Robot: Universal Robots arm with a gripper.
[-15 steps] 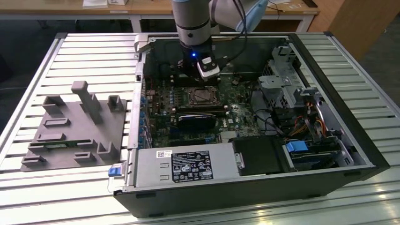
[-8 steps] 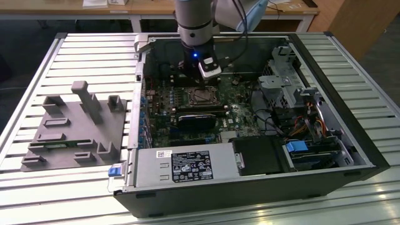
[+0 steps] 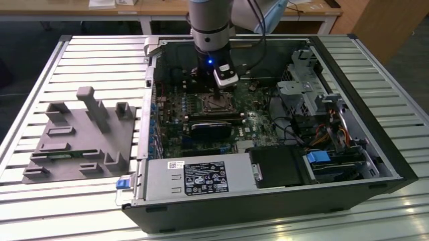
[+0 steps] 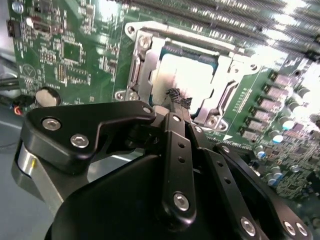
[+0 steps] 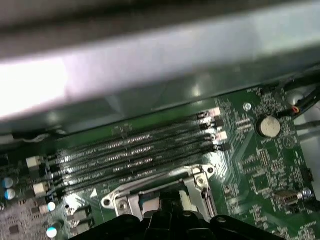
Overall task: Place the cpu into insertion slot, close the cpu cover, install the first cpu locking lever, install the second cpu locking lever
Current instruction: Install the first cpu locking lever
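The gripper hung inside the open computer case, directly over the insertion slot on the green motherboard. In the second wrist view the cpu lay seated in the slot with the cpu cover resting around it as a silvery frame. The jaws stood drawn close together at the cover's near edge; they pinched no lever there. The likely fault was a slip: a tip sliding off the thin metal edge would strike the chip top or the small components beside the socket. Working room was tight. The memory slots ran just beside one socket edge, and the case wall rose near beyond them. The slatted table around the case offered open room.
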